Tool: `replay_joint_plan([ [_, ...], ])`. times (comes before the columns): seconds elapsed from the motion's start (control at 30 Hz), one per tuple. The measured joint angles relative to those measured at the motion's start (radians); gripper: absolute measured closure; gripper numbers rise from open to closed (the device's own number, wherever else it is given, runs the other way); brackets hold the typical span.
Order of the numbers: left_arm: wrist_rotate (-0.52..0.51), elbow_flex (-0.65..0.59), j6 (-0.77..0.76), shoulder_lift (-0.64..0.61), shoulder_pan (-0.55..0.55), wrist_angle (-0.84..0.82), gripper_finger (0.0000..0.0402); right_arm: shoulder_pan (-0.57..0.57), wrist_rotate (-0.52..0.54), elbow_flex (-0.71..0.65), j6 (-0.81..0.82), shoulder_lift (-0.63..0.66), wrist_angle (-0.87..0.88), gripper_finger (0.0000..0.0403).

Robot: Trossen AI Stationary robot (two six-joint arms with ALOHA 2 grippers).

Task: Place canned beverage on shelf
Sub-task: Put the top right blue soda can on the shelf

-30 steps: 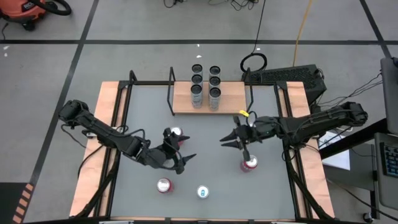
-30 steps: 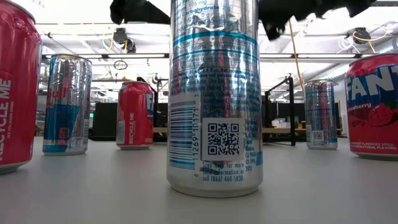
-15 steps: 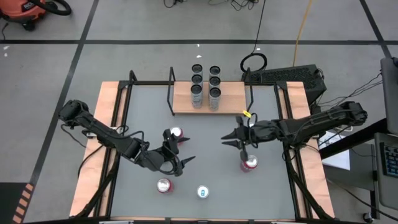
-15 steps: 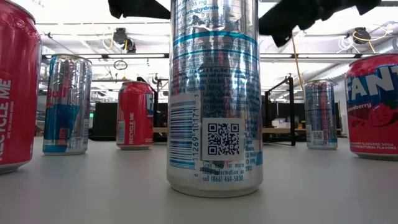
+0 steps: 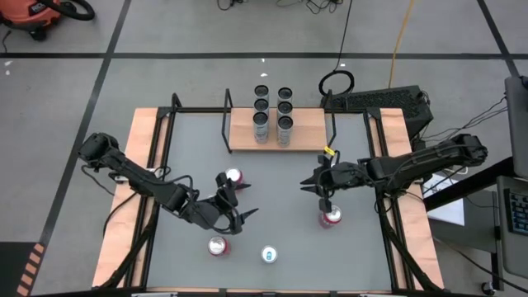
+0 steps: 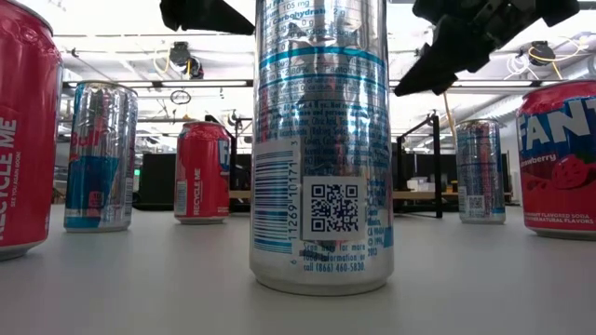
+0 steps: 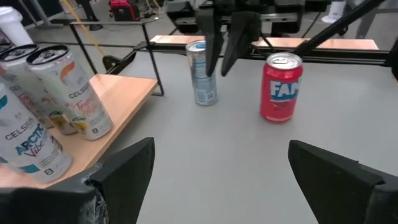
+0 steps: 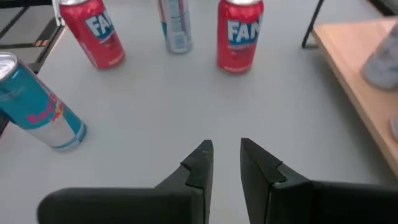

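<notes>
Six slim silver cans (image 5: 273,110) already stood on light-wood shelf with black rod frames (image 5: 305,129). Six cans left on grey tabletop (image 5: 280,186). Left gripper (image 5: 236,214) spread wide, empty, near red can (image 5: 234,177). Right gripper (image 5: 312,186) nearly pressed together, empty, near red Fanta can (image 5: 331,218).

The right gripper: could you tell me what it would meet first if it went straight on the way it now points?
Probably nothing close: the right gripper faces bare tabletop. Beyond that, its line runs between a silver can and a red Fanta can; depth is uncertain.
</notes>
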State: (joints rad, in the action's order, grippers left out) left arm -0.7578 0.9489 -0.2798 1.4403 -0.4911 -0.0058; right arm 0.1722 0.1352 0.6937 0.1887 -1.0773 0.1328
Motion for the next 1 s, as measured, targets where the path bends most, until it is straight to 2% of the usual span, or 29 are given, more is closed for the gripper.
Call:
replay_joint_plan([
  [0.23, 0.000, 0.000, -0.003, 0.000, 0.004, -0.015, 0.0038, 0.012, -0.001, 0.000, 0.129, 0.021, 0.048, 0.0360],
  [0.4, 0.014, 0.000, -0.032, 0.000, -0.004, -0.043, 0.0038, 0.041, -0.005, 0.000, 0.144, 0.061, 0.122, 0.0359],
  [0.5, 0.031, 0.000, -0.076, 0.000, -0.024, -0.084, 0.0038, 0.056, 0.012, 0.035, 0.162, 0.095, 0.252, 0.0359],
  [0.63, 0.024, 0.000, -0.137, 0.000, -0.037, -0.100, 0.0038, 0.087, 0.123, 0.130, 0.205, 0.121, 0.467, 0.0357],
  [0.83, -0.030, 0.000, -0.159, 0.000, -0.039, -0.100, 0.0038, 0.127, 0.154, 0.241, 0.249, 0.122, 0.720, 0.0307],
  [0.9, -0.032, 0.000, -0.158, 0.000, -0.033, -0.100, 0.0038, 0.131, 0.162, 0.248, 0.251, 0.122, 0.747, 0.0282],
  [1.0, -0.034, 0.000, -0.158, 0.000, -0.023, -0.100, 0.0038, 0.132, 0.229, 0.249, 0.266, 0.122, 0.769, 0.0246],
])
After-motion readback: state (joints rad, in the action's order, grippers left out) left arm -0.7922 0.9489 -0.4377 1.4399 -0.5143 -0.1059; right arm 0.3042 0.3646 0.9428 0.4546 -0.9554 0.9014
